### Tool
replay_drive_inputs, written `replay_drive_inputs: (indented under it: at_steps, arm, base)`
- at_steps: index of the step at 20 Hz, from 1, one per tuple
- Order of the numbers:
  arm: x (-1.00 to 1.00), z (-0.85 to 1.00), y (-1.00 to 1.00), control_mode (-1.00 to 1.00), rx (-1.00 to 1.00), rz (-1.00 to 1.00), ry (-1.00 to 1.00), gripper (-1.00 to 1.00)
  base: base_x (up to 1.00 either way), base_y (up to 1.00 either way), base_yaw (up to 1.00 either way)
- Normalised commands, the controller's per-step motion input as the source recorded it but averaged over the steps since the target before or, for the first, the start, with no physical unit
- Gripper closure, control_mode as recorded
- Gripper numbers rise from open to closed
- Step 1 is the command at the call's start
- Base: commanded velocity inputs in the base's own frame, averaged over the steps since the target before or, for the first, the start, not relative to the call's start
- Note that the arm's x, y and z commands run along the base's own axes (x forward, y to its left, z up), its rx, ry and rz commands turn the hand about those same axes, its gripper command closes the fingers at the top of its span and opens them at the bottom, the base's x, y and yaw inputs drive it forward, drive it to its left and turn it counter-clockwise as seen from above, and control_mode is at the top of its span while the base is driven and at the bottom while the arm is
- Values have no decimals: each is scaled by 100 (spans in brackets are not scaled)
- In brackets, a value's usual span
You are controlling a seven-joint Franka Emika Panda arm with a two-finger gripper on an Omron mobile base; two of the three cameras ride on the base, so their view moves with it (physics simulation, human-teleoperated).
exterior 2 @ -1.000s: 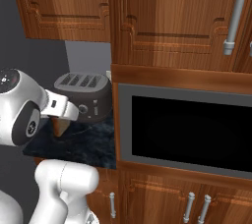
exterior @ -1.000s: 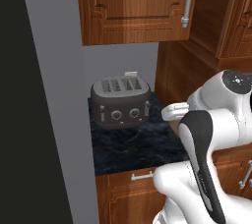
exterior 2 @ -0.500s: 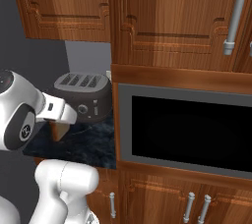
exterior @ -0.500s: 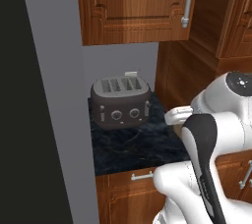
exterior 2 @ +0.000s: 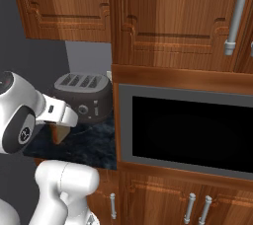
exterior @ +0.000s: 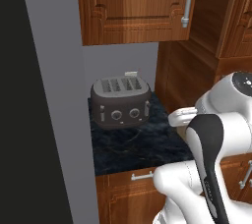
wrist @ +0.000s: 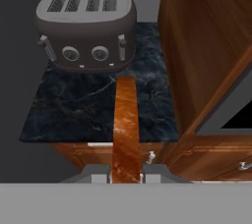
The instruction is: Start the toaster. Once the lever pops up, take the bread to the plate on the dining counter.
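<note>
The dark grey toaster stands at the back of a small dark marble counter, its four slots empty. My gripper hangs over the counter's front edge, well short of the toaster, and is shut on the bread. In the hand view the bread runs edge-on as a brown crust strip pointing at the toaster. The plate and the dining counter are out of view.
A tall wood cabinet side walls in the counter on the right, with a black-fronted oven beyond it. Upper cabinets hang above the toaster. A grey wall closes the left side. Drawers with metal handles sit below the counter.
The hand with the bread has drawn a little back from the toaster and slightly lower. The toaster has not moved.
</note>
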Motion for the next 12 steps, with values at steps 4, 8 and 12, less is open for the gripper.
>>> replay_drive_inputs:
  at_steps: [4,8,12]
  arm:
    - [0,0,0,100,0,0,0,100]
    - [0,0,0,100,0,0,0,100]
    - [0,0,0,100,0,0,0,100]
  base:
    - [-26,-7,0]
    - [-78,-18,0]
    - [-100,-18,-7]
